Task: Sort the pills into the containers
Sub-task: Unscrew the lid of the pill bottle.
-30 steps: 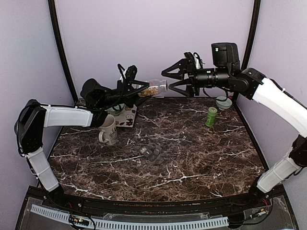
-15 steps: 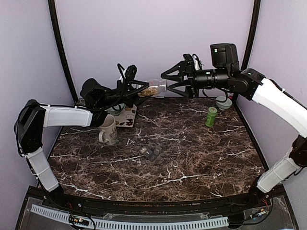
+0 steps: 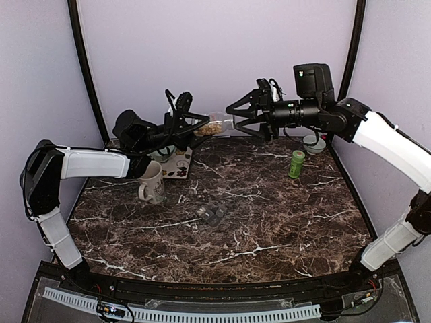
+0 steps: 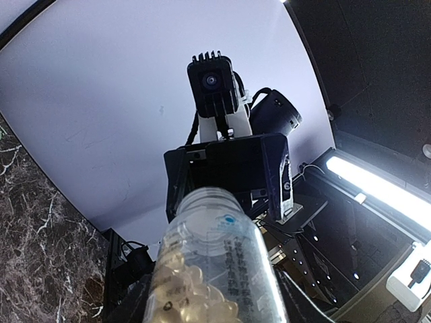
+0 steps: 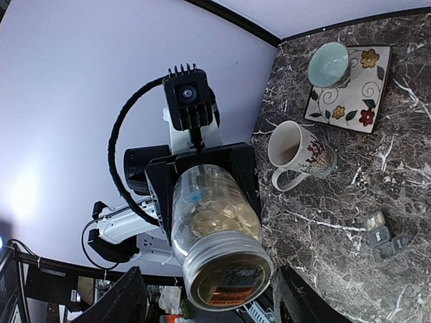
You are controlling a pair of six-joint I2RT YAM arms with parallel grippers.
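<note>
Status: early, nothing sorted yet as far as I can see.

- The pills are all inside the clear jar, which is held sideways in the air over the back of the surface.
- The lid looks to be on, facing the right wrist camera.
- The left pincer is clamped on the jar body.
- The right pincer is apart and lined up on the lid end. In the right wrist view its fingers sit either side of the lid with gaps showing. No contact that I can confirm.
- The containers are the dark grey strip mid-surface, well below the jar and well apart from it. It's too small to read what's in the compartments. I see no loose pills on the surface.
- The white mug is at the left, not involved.

Left to do, my read: grip the lid, get it off, bring the jar over the strip, dispense pills into the compartments. So essentially the whole sort.

Versus a second ago:
- The right arm has barely moved; its pincer was already at the lid end.
- The right pincer's gap is narrower and looks like it is closing in.
- The left arm, jar, strip and mug are unchanged.
</note>
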